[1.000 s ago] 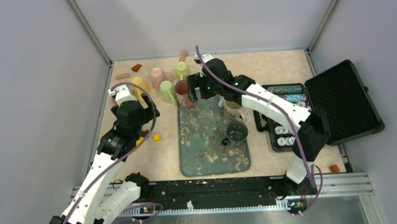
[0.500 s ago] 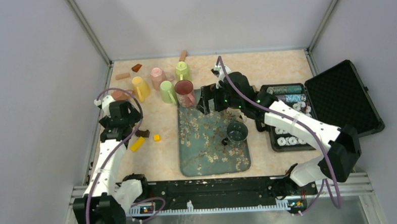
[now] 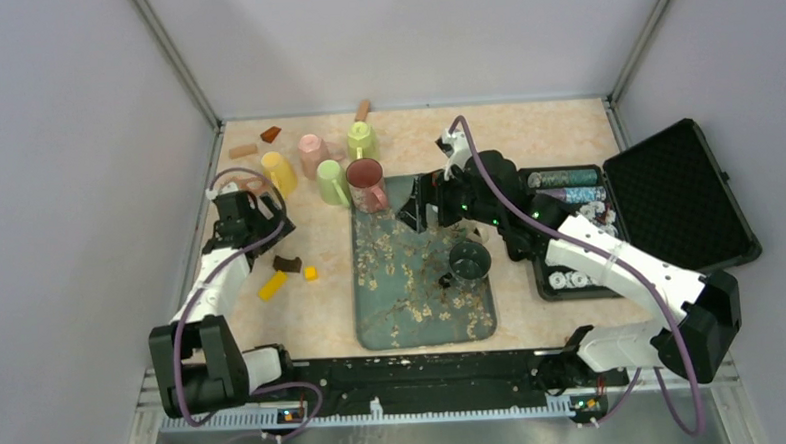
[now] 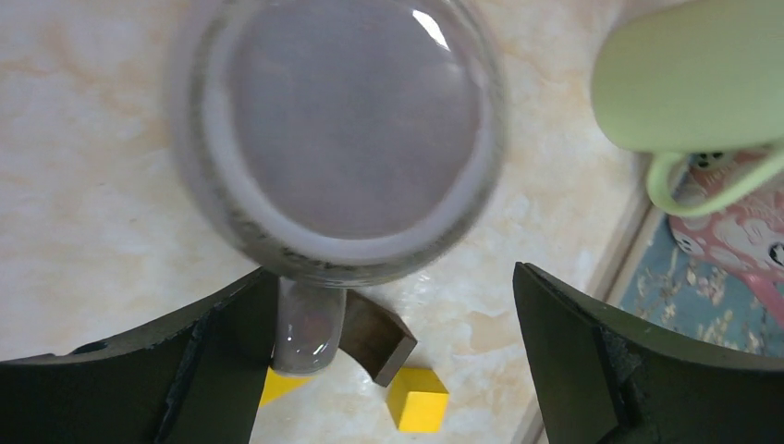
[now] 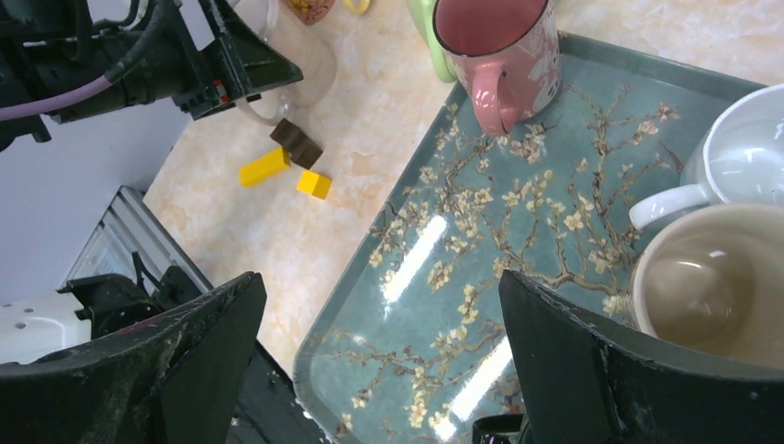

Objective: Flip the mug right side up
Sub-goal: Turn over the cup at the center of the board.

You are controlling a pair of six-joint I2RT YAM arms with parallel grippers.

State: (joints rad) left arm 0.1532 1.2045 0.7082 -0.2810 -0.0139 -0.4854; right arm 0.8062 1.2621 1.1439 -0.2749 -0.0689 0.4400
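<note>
The left gripper (image 4: pixel 393 277) has its two dark fingers spread wide and holds nothing. Just ahead of them stands the clear glass mug (image 4: pixel 356 129), on end on the beige marbled table (image 3: pixel 525 136) near its left edge. The wrist view is too blurred to tell whether its mouth faces up or down. The mug's handle (image 4: pixel 308 328) points back toward the gripper and lies just beside the inner face of one finger; I cannot tell if they touch. Next to the handle sit a small curved brown block (image 4: pixel 374 344) and a yellow cube (image 4: pixel 418 400). A pale green mug (image 4: pixel 693 79) is to the mug's right.

The right gripper (image 5: pixel 379 280) is also wide open and empty. It hangs over the far part of the teal tray with a blossom-branch pattern (image 5: pixel 444 305). A pink mug (image 5: pixel 495 42) stands mouth up at that tray's far left corner, handle toward the camera. At the tray's right side are a white mug (image 5: pixel 740 166) and a cream mug (image 5: pixel 712 287), both mouth up. A dark grey mug (image 3: pixel 468 262) stands further down the tray. Beyond the tray's right edge lies an open black case (image 3: pixel 668 200) holding rows of chips.
</note>
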